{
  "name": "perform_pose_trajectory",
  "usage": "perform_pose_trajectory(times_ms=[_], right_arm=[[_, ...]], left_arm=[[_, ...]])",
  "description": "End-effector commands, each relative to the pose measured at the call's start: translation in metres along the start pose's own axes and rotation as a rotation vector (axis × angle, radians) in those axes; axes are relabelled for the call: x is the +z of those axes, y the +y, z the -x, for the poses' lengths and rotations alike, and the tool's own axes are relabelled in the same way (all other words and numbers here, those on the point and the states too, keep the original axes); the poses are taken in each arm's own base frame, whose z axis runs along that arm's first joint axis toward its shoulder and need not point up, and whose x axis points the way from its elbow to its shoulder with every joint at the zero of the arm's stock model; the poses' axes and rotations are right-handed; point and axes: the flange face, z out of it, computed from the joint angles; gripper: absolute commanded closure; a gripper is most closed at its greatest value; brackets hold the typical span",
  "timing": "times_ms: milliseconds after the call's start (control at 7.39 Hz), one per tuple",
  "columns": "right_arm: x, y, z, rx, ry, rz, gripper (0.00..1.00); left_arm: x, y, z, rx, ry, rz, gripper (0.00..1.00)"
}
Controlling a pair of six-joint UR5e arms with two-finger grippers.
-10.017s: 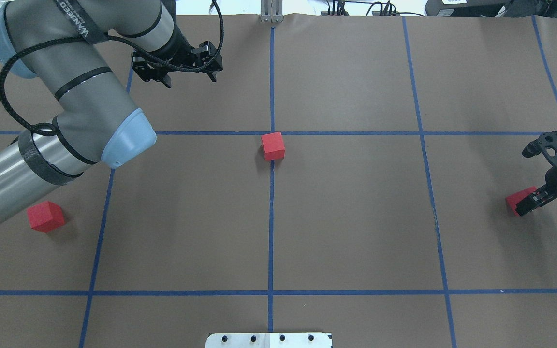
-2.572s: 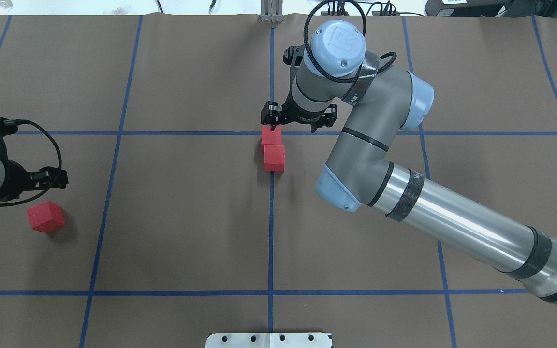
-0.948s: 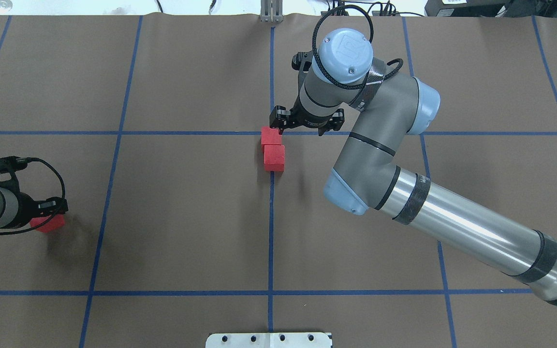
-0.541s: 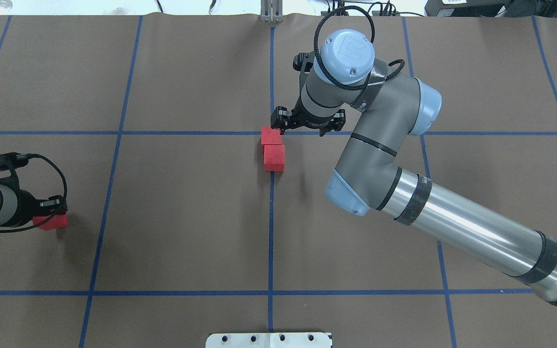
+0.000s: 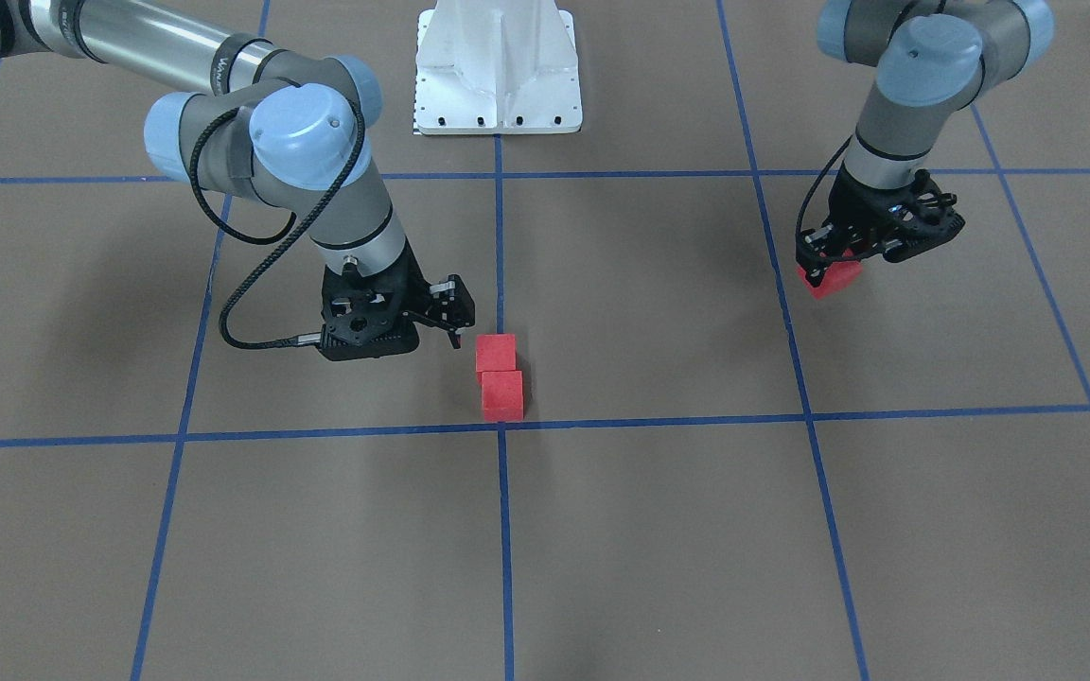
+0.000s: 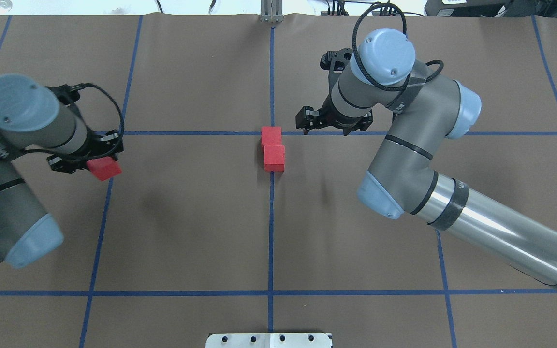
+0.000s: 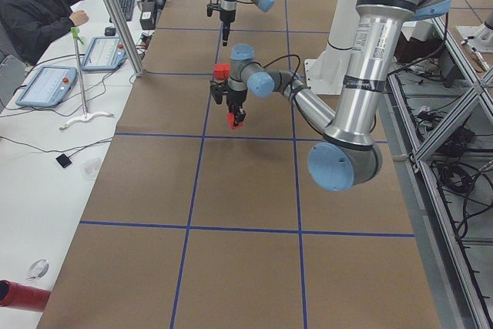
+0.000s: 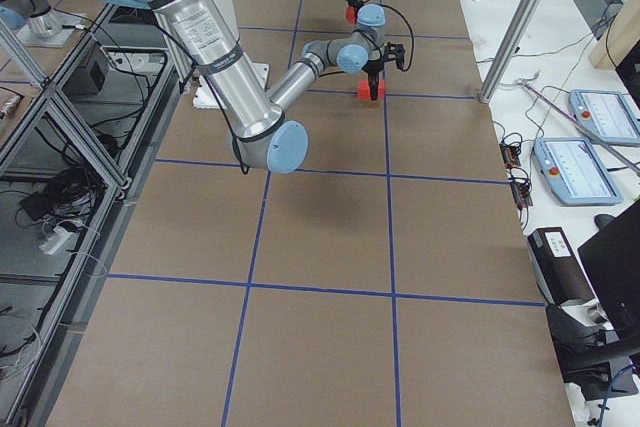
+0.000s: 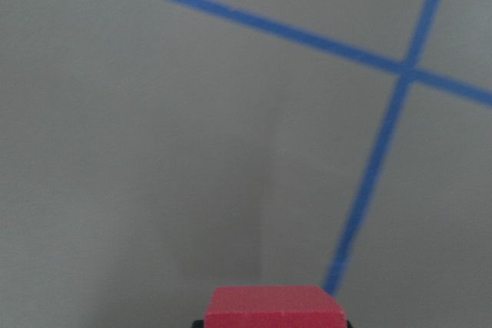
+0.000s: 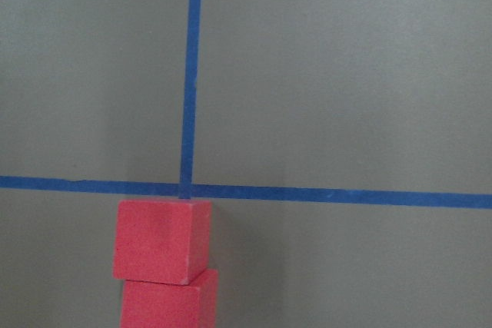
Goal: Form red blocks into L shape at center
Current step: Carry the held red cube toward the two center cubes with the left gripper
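Note:
Two red blocks (image 6: 271, 136) (image 6: 274, 158) lie touching in a short row at the center (image 6: 272, 133), where the blue tape lines cross; the farther one sits on the crossing. The third red block (image 6: 104, 168) hangs above the paper, with my left gripper (image 6: 95, 164) shut on it, far to the left of the pair. It shows at the bottom of the left wrist view (image 9: 273, 306). My right gripper (image 6: 332, 125) stands open and empty just right of the pair. The right wrist view shows both blocks (image 10: 161, 240) below the crossing (image 10: 187, 187).
The brown paper carries a grid of blue tape lines. The white robot base plate (image 6: 269, 340) is at the near edge. A person (image 7: 38, 5) sits at a desk with tablets beyond the table's far side.
My left gripper has lifted the third block off the paper and carried it away from the near edge and toward the middle. My right gripper has drawn back rightward from the pair.

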Motion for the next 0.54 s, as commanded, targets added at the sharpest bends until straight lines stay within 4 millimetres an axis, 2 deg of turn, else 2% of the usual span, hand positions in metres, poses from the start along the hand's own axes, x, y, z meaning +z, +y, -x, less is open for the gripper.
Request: perform_pose_trajectory(times_ms=[0, 135, 271, 406], right_arm=[[-0.001, 0.01, -0.066, -0.079, 0.043, 0.001, 0.01], [0.004, 0.011, -0.095, -0.118, 0.071, 0.011, 0.01], [0.0, 0.008, -0.12, -0.16, 0.084, 0.013, 0.01], [0.001, 0.013, -0.132, -0.177, 0.089, 0.019, 0.01]], left_arm=[[0.015, -0.005, -0.144, -0.354, -0.057, 0.04, 1.0], [0.02, -0.006, -0.194, -0.465, -0.082, 0.034, 1.0], [0.022, -0.008, -0.225, -0.561, -0.081, 0.031, 1.0], [0.031, -0.015, -0.232, -0.641, -0.045, 0.034, 1.0]])
